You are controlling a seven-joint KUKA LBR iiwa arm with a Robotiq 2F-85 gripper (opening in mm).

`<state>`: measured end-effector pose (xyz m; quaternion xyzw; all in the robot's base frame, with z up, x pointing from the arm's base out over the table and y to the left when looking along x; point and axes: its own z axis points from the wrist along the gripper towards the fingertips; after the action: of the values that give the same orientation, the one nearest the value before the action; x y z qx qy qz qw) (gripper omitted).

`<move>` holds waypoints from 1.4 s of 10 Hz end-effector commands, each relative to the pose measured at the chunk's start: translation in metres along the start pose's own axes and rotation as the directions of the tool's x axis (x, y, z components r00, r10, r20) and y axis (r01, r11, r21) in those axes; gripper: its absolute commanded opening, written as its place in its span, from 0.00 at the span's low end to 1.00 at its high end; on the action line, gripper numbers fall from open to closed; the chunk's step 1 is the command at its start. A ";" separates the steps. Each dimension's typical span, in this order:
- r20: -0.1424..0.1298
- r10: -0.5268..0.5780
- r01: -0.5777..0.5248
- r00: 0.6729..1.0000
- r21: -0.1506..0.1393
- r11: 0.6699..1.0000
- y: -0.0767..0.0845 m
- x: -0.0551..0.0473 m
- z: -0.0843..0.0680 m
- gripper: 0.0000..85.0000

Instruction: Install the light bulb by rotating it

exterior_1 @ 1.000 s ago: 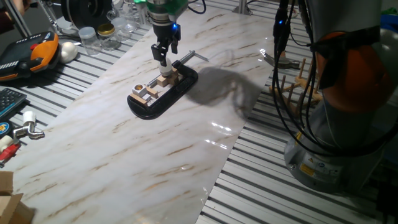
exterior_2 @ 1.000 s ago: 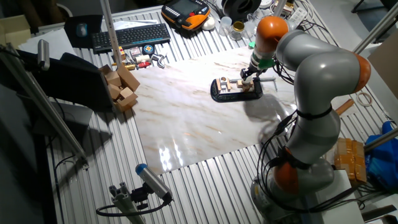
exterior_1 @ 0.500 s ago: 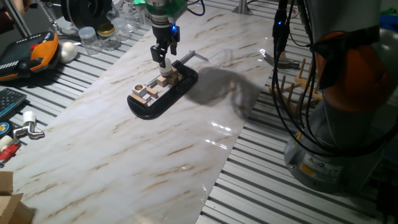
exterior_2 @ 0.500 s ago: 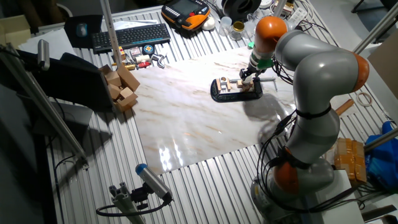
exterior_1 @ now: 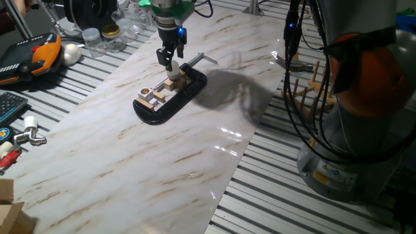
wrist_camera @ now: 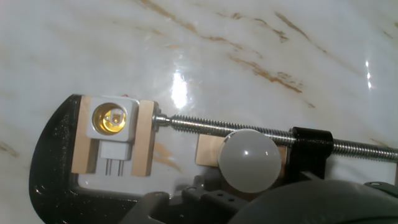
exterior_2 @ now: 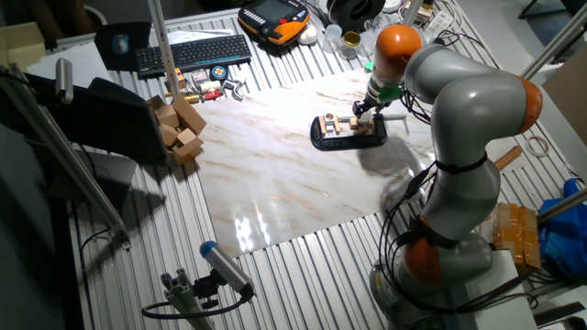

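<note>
While open above the small frosted white globe bulb (wrist_camera: 251,159), the two-finger gripper (exterior_1: 170,62) hangs above the black C-clamp (exterior_1: 172,96), w/ white socket block (wrist_camera: 114,119) apart, empty.

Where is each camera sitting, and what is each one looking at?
One fixed view: low beside the marble board, looking across it; shows the gripper above the light bulb, the clamp, and the robot's base at right.
The other fixed view: high up, farther off, looking down; shows the whole grey and orange arm, keyboard.
Hand view: on the hand, looking straight down at the light bulb, socket; gripper body at bottom edge.
All three share the clamp.
</note>
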<state>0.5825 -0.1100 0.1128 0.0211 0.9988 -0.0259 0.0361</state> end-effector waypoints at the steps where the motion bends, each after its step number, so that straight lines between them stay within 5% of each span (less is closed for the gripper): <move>1: 0.000 -0.002 0.002 1.000 -0.002 1.000 0.000 -0.001 0.000 0.80; 14: 0.023 -0.006 0.006 1.000 -0.002 1.000 -0.001 -0.007 0.014 0.80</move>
<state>0.5909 -0.1122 0.0992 0.0178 0.9984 -0.0256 0.0480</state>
